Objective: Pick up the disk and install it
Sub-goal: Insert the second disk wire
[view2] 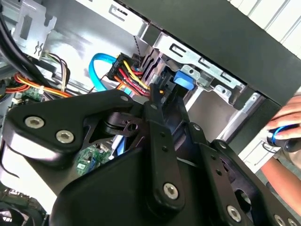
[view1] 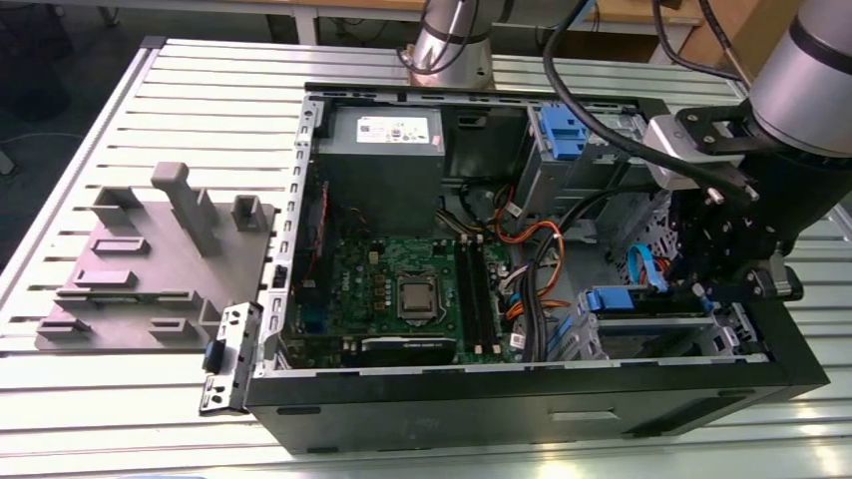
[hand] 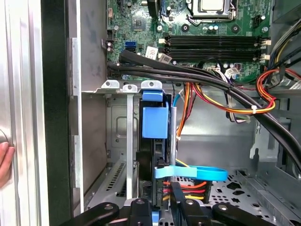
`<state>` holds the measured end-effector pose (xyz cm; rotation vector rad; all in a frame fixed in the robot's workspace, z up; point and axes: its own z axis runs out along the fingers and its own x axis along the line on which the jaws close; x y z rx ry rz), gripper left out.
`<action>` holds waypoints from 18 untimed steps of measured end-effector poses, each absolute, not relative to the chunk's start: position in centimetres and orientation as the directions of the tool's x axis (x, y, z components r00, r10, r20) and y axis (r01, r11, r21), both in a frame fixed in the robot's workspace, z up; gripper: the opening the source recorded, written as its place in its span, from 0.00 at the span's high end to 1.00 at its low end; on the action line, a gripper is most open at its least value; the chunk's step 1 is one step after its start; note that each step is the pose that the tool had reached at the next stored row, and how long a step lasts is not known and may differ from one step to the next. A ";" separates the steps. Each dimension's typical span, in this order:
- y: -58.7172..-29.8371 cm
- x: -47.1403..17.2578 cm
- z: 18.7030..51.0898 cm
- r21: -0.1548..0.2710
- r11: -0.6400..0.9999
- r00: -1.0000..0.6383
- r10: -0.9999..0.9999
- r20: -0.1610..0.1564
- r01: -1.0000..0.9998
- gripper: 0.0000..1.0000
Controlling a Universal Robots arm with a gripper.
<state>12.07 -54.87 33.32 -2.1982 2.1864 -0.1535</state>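
No text, number or sign can be read in these pictures. In the exterior view the white sticker [view1: 397, 127] on the grey power-supply box [view1: 383, 165] carries small print and a red mark, but the letters are too small to make out. In the first wrist view the motherboard [hand: 188, 28] has white labels and tiny printed marks near the memory slots [hand: 214, 44]; these also cannot be read. The blue caddy front [hand: 154, 121] bears no writing that I can see.
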 end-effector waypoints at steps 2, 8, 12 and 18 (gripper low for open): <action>-54.9 12.1 33.8 -0.096 -0.007 0.003 -0.999 0.042 -0.995 0.70; -54.9 12.1 34.3 -0.096 -0.007 0.003 -0.999 0.042 -0.995 0.70; -54.9 12.1 34.3 -0.096 -0.007 0.003 -0.999 0.042 -0.995 0.70; -54.9 12.1 34.3 -0.096 -0.007 0.003 -0.999 0.042 -0.995 0.89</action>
